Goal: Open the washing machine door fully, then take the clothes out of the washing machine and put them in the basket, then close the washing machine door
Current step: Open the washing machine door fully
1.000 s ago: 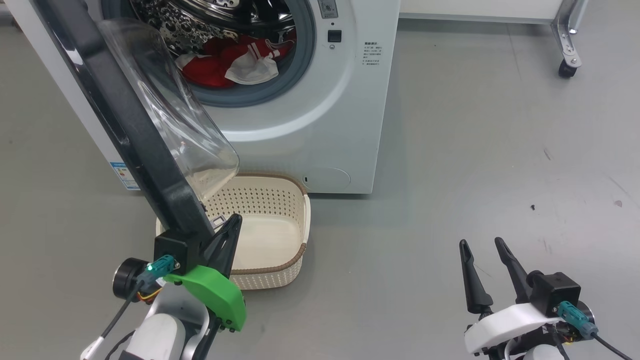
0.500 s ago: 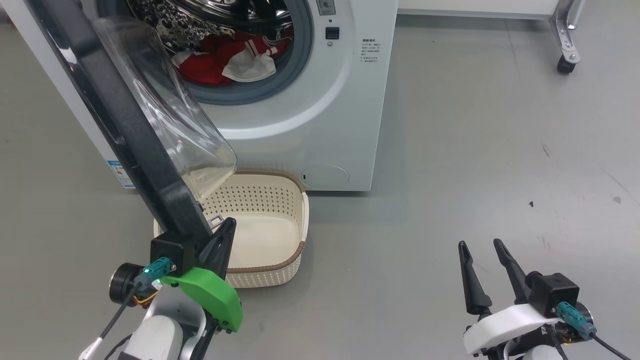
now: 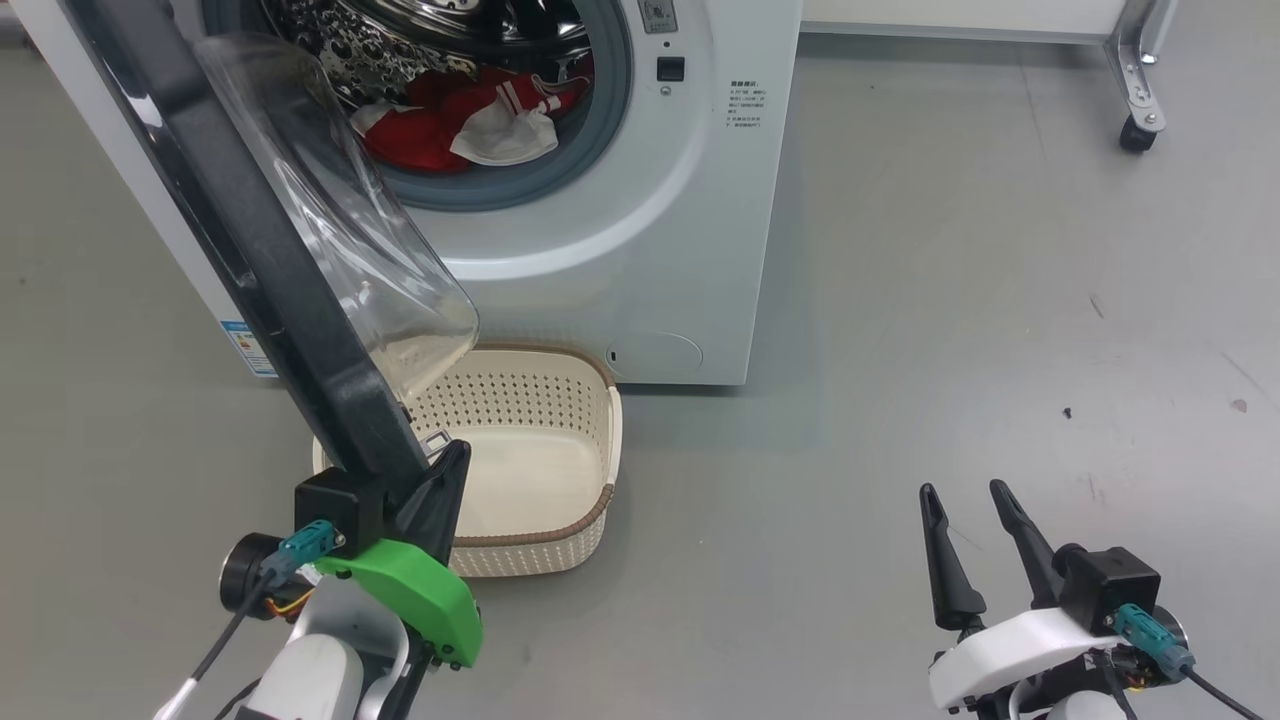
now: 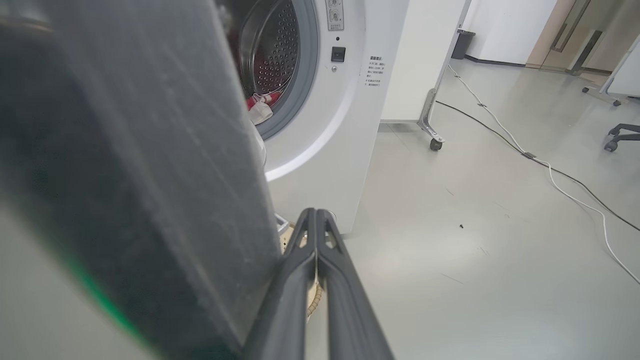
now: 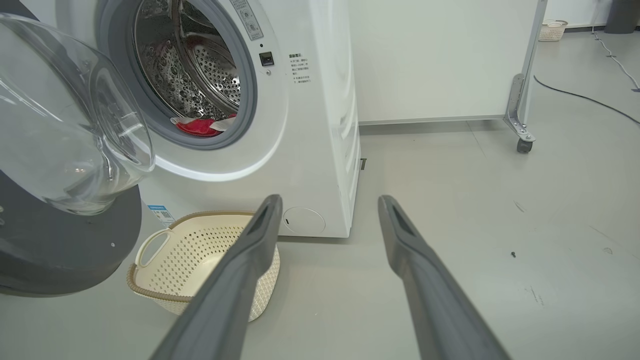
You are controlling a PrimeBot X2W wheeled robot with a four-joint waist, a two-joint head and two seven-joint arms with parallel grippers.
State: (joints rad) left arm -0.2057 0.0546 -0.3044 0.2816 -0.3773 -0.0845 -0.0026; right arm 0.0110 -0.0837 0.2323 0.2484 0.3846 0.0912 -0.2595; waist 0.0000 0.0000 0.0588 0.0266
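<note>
the large round door with a glossy black rim and bulging clear glass bowl (image 3: 255, 250) stands swung out over the cream perforated plastic basket (image 3: 540, 535) on the grey floor (image 3: 900, 300), partly screening the white front-loading washing machine (image 3: 640, 250). red and whitish clothes (image 3: 430, 135) lie in its steel drum. the left claw (image 3: 458, 452) is clenched on nothing, just beside the door's lower edge, while the right claw (image 3: 963, 490) is released, well apart.

No words can be read. The washer (image 3: 620, 280) has a small block of dark print (image 3: 743, 103) near the top middle of the head view and a blue sticker (image 3: 238, 347) at the left, both too tiny
</note>
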